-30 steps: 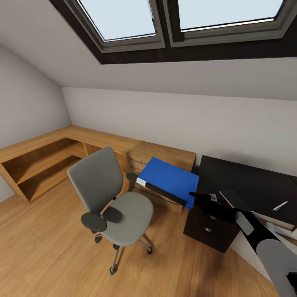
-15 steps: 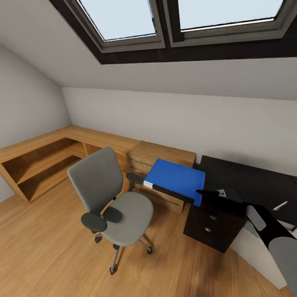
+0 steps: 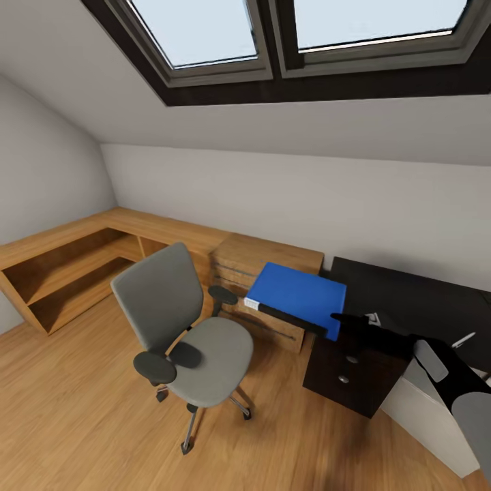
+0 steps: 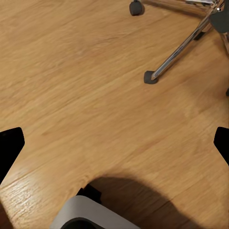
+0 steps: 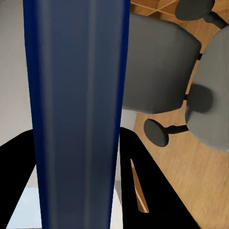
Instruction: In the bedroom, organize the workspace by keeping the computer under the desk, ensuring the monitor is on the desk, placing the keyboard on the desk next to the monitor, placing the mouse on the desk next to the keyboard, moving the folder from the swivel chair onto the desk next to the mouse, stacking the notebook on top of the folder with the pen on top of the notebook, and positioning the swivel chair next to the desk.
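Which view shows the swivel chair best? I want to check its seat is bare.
The head view: the whole swivel chair, seat bare. The right wrist view shows seat, back and armrests; the left wrist view, base legs and castors.

Attic bedroom, sloped ceiling, wood floor.
Two skylight windows point(image 3: 286, 34) in dark frames set in the sloped white ceiling, pale daylight through them. Plain white walls point(image 3: 286, 198). Light-wood plank floor point(image 3: 82, 409), also in left wrist view. Low light-wood L-shaped open shelf unit point(image 3: 75, 266) runs along the left and back walls; light-wood drawer chest point(image 3: 269, 256) stands at its right end.
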You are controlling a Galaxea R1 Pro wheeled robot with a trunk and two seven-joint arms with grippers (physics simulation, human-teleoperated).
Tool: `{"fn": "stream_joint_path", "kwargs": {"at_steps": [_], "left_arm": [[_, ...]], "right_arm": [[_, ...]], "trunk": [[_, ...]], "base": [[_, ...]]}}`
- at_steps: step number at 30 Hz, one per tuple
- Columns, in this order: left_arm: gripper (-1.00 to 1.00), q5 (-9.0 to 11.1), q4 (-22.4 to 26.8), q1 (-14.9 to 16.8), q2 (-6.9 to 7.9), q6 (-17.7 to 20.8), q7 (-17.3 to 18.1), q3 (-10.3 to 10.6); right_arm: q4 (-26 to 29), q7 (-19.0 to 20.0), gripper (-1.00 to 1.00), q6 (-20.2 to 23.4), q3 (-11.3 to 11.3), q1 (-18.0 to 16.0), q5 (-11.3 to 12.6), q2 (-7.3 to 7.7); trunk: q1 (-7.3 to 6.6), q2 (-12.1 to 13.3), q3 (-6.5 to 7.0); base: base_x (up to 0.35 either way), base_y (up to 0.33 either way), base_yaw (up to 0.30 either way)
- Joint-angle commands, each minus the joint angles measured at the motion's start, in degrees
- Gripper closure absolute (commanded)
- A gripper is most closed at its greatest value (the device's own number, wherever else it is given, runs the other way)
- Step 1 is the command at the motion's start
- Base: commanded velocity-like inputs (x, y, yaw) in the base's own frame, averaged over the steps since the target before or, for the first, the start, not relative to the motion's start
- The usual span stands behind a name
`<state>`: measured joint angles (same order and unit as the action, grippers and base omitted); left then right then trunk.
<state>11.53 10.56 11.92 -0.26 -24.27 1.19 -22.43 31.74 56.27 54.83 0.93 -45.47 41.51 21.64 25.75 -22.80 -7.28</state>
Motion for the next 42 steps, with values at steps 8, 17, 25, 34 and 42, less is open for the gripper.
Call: {"fn": "stream_joint_path", "kwargs": {"at_steps": [8,17,25,34,42], "left_arm": [[-1.0,0.58,-0.01,0.03,0.02,-0.16,0.13,0.19],[-1.0,0.4,-0.01,0.03,0.0,-0.21,0.14,0.25],[-1.0,0.34,-0.01,0.03,0.0,-0.25,0.14,0.28],[-1.0,0.4,-0.01,0.03,0.0,-0.19,0.13,0.29],[-1.0,0.42,-0.01,0.03,0.0,-0.17,0.13,0.29]], "right_arm": [[-0.48,0.24,1.0,-0.07,0.12,-0.06,-0.11,0.06],[-0.61,0.24,1.0,-0.32,0.12,-0.06,-0.11,0.07],[-0.62,0.24,1.0,-0.42,0.12,-0.06,-0.17,0.07],[-0.64,0.17,1.0,-0.65,0.12,-0.06,-0.2,0.07],[-0.75,0.16,1.0,-3.15,0.12,-0.06,-0.2,0.07]], "trunk": [[0.03,-0.12,-0.12],[0.03,-0.12,-0.12],[0.03,-0.12,-0.12],[0.03,-0.12,-0.12],[0.03,-0.12,-0.12]], "base": [[0.0,0.0,-0.201],[0.0,0.0,-0.256],[0.0,0.0,-0.26],[0.0,0.0,-0.26],[0.0,0.0,-0.26]]}}
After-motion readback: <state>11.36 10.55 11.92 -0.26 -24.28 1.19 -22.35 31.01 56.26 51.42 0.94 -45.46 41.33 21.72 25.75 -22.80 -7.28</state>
